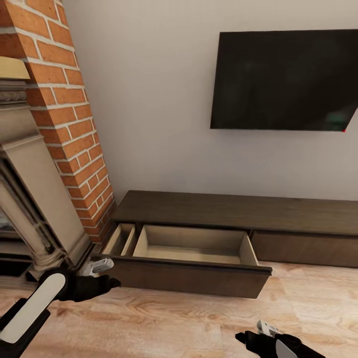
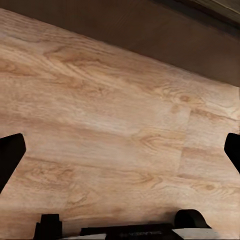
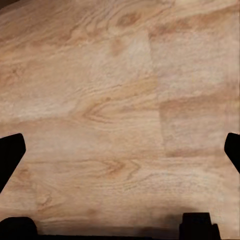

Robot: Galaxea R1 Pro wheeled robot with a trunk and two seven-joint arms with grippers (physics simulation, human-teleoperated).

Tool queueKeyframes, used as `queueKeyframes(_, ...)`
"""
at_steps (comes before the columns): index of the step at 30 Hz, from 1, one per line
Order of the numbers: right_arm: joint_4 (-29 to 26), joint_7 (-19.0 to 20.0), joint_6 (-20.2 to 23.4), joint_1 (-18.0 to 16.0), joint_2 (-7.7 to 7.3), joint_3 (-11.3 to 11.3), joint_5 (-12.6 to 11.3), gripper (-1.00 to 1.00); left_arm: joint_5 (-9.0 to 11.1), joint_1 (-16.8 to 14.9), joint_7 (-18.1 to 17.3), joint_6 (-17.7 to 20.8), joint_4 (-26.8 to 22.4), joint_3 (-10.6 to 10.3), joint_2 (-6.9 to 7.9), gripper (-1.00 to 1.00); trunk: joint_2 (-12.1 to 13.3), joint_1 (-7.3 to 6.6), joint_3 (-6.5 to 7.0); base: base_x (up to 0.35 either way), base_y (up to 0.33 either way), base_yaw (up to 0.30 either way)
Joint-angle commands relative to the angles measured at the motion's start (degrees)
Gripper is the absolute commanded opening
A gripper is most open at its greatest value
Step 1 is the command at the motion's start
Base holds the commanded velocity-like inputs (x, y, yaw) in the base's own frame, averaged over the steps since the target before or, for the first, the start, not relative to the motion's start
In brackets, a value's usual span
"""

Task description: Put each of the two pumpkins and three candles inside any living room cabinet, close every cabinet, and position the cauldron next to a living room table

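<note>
Our left gripper (image 1: 102,278), black with a white forearm shell, hangs low just off the near left corner of the pulled-out drawer. In its wrist view the two dark fingertips (image 2: 10,157) sit far apart at the picture's edges with bare floor between them, so we read it as spread wide and empty. Our right gripper (image 1: 248,338) rests low over the pale wood-plank floor (image 1: 199,323); its wrist view shows the same wide gap over planks, so it too is spread and carries nothing.

Outward from the left gripper lies the long, low dark-brown wooden cabinet (image 1: 238,209) against the white wall. Its wide flat-fronted drawer (image 1: 194,248) stands drawn out, its pale interior bare as far as we can see. Just beside it a narrower compartment (image 1: 122,238) shows a pale inside too. To the left rise the red-brick chimney (image 1: 69,109) and the stone-coloured fireplace surround (image 1: 30,199); above the cabinet hangs a black flat television (image 1: 288,79).

We judge the storage space is prepared but not yet filled, with the fetching step at hand. Next we would need to turn away, find a pumpkin or candle, carry it back and lower it into the drawer.
</note>
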Motion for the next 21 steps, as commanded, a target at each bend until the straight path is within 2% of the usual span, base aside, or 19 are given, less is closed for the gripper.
queueKeyframes(1, -1.74, -2.37, -0.17, -0.02, 0.10, 0.33, 0.51, 1.00, 0.43, -0.07, 1.53, -0.01, -0.10, -0.98, 0.03, 1.00, 0.39, -0.23, 0.13, 0.000, 0.000, 0.000)
queueKeyframes(4, -7.29, -9.24, -0.73, -0.02, 0.26, 0.47, 2.07, 1.00, 0.34, -0.13, 5.81, -0.02, -0.20, -2.49, -0.75, 1.00, 1.59, -0.89, 0.67, 0.000, 0.000, 0.000)
queueKeyframes(7, -10.89, -12.96, -0.88, -0.02, 0.50, 0.50, 2.65, 1.00, 0.44, -0.17, 9.67, -0.03, -0.17, -2.92, -2.40, 1.00, 2.80, -1.55, 1.21, 0.000, 0.000, 0.000)
queueKeyframes(10, -12.22, -14.06, -0.92, -0.02, 1.68, 0.65, 2.89, 1.00, 0.43, -0.18, 11.11, -0.03, -0.11, -3.13, -3.85, 1.00, 4.00, -2.21, 1.75, 0.000, 0.000, 0.000)
queueKeyframes(12, -12.51, -14.32, -0.92, -0.02, 2.79, 1.78, 3.17, 1.00, 0.40, -0.18, 11.46, -0.03, -0.04, -3.21, -4.62, 1.00, 4.80, -2.65, 2.11, 0.000, 0.000, 0.000)
queueKeyframes(16, -12.71, -14.54, -0.94, -0.02, 4.20, 4.54, 4.76, 1.00, 0.32, -0.18, 11.66, -0.03, -0.02, -3.34, -5.41, 1.00, 6.41, -3.53, 2.82, 0.000, 0.000, 0.000)
queueKeyframes(21, -12.70, -14.53, -0.29, -0.02, 5.87, 5.30, 5.26, 1.00, 0.31, -0.25, 11.70, -0.03, -0.08, -3.78, -6.13, 1.00, 8.41, -4.62, 3.72, 0.000, 0.000, 0.000)
